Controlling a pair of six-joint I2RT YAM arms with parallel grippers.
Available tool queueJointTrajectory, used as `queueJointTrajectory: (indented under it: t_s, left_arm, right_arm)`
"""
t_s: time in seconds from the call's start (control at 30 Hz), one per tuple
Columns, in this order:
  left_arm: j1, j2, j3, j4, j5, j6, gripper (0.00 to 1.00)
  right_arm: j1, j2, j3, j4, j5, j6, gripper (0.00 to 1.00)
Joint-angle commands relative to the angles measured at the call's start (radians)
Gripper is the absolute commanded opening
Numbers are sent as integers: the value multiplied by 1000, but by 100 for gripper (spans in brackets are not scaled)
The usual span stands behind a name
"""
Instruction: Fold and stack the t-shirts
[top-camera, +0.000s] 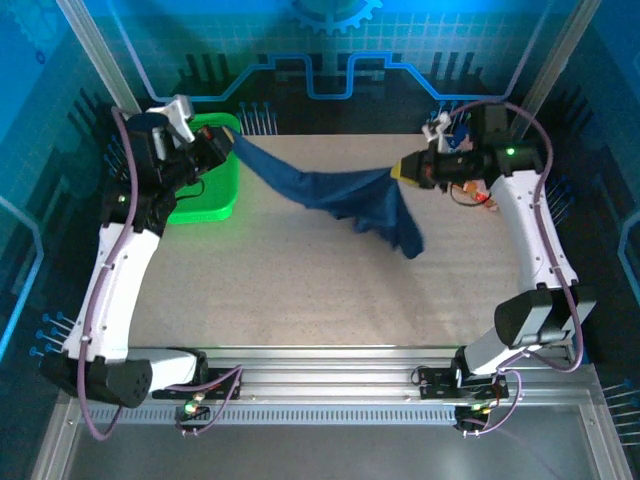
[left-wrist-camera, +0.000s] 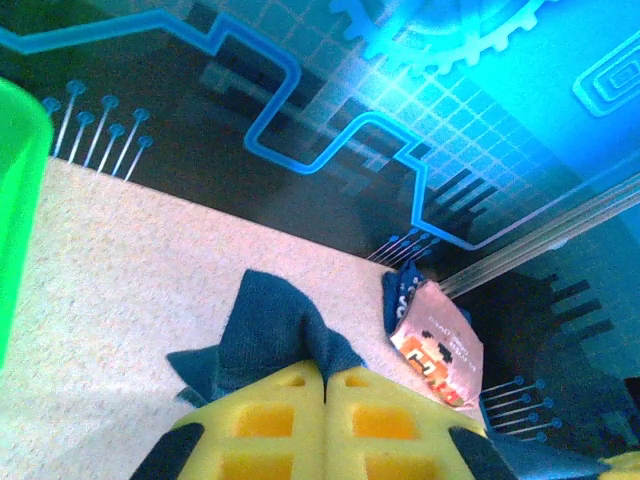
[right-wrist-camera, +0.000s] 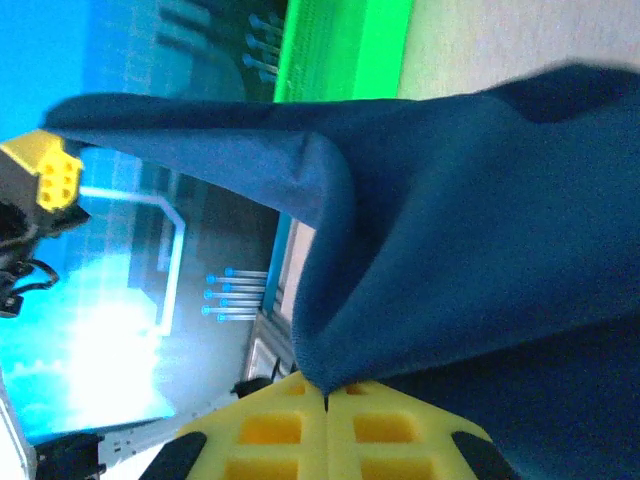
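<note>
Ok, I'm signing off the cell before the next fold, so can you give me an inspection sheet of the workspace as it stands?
Surface: beige speckled table, no spills seen.
Job's things: navy t-shirt stretched in the air between both grippers, one part hanging low; second shirt, print panel showing, lying near the far right corner.
Clutter: green basket at the far left.
Grippers: left gripper shut on the navy t-shirt; right gripper shut on it too.
Cables: purple cable looped along each arm, clear of the cloth.
Surroundings: blue printed wall panels; aluminium rail at the near edge.

T-shirt (right-wrist-camera: 480, 220) over the middle of the table.
</note>
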Motion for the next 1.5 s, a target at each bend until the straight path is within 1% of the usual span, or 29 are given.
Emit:
queueJointTrajectory:
  t_s: [0.0, 0.03, 0.1, 0.27, 0.4, 0.43, 0.47, 0.5, 0.53, 0.57, 0.6, 0.63, 0.67, 0.73, 0.77, 0.8, 0.83, 0.9, 1.0, 1.07, 1.13, 1.2, 1.27, 1.33, 1.47]
  left_arm:
    - [18, 46, -74, -31, -10, 18, 0]
    - [17, 89, -73, -12, 4, 20, 0]
    - [17, 188, -28, 1, 22, 28, 0]
    - [16, 436, 147, -6, -26, 67, 0]
    - [12, 612, 276, -68, -30, 85, 0]
    - [10, 644, 293, -79, -33, 85, 0]
    - [6, 667, 302, -86, -36, 82, 1]
    - [2, 677, 304, -86, -37, 79, 13]
    - [-4, 680, 302, -90, -36, 72, 34]
    - [-11, 672, 298, -92, -31, 66, 47]
    - [-23, 650, 283, -92, -32, 55, 59]
    - [-38, 618, 262, -94, -32, 43, 70]
    - [-59, 580, 236, -96, -25, 33, 76]
    - [-105, 500, 187, -141, -56, 22, 86]
    - [-129, 456, 152, -164, -68, 5, 95]
    - [-146, 420, 118, -180, -67, -12, 98]
    - [-164, 382, 71, -199, -67, -34, 98]
    - [-200, 325, -7, -246, -65, -63, 98]
    - [-251, 282, -130, -274, -15, -106, 95]
    - [-288, 295, -206, -231, 61, -140, 91]
    - [-325, 352, -231, -193, 123, -164, 88]
    - [-353, 428, -229, -157, 148, -185, 83]
    - [-369, 498, -217, -105, 171, -206, 80]
    - [-377, 564, -196, -85, 169, -217, 77]
    - [-391, 678, -129, -91, 142, -199, 71]
  right_arm:
    - [1, -29, -77, 95, 30, 18, 7]
    - [1, -3, -74, 104, 43, 17, 7]
    - [3, 87, -11, 87, 53, -15, 6]
    - [7, 300, 159, 58, 141, -53, 7]
    - [31, 458, 290, -4, 208, -103, 12]
    - [36, 493, 309, -8, 213, -108, 17]
    - [39, 519, 318, -5, 224, -111, 19]
    - [43, 540, 323, -5, 247, -118, 21]
    - [45, 551, 326, -5, 270, -124, 31]
    - [43, 554, 322, -1, 304, -127, 46]
    - [44, 548, 314, 5, 332, -131, 54]
    - [41, 532, 299, 11, 355, -133, 59]
    - [38, 505, 275, 20, 372, -138, 64]
    - [32, 439, 202, 35, 411, -153, 73]
    - [28, 398, 160, 34, 435, -158, 75]
    - [22, 362, 121, 32, 452, -161, 77]
    - [18, 312, 64, 28, 470, -164, 78]
    - [16, 231, -38, 29, 484, -165, 88]
    - [16, 131, -199, 46, 472, -150, 88]
    - [15, 84, -310, 75, 472, -128, 88]
    - [10, 72, -392, 110, 459, -106, 88]
    - [13, 75, -452, 161, 444, -97, 87]
    - [22, 88, -489, 212, 420, -86, 86]
    - [41, 112, -506, 243, 394, -86, 85]
    - [90, 171, -519, 255, 401, -88, 82]
